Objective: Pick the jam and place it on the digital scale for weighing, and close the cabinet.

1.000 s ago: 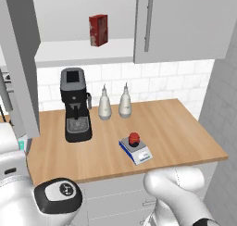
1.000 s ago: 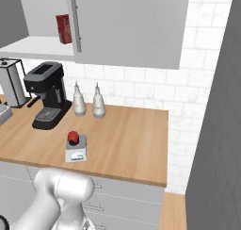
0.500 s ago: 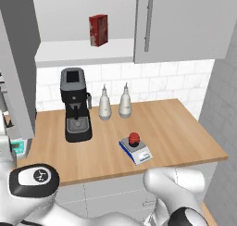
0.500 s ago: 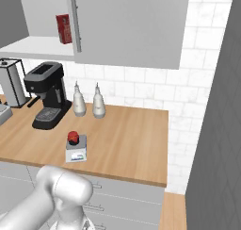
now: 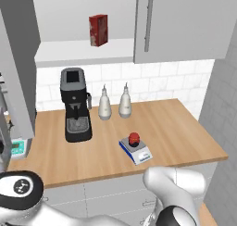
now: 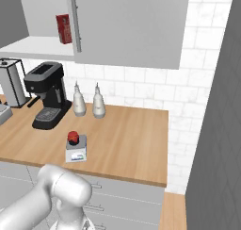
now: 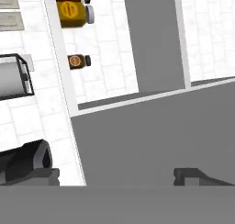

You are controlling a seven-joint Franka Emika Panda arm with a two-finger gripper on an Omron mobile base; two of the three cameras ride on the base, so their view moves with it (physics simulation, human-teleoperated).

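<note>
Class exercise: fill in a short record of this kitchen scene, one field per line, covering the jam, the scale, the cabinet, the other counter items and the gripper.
jam: small red jar, sitting on the scale's plate
digital scale: on the wooden counter, near its front edge
cabinet: left door swung open, right door shut
red carton: upright on the open cabinet shelf
coffee machine: on the counter, left of two white bottles
gripper: jaws wide open, holding nothing, facing a grey panel
remaining step: close the cabinet

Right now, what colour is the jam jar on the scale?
Red, with a dark lid; the jam jar shows best in the left base view.
</note>
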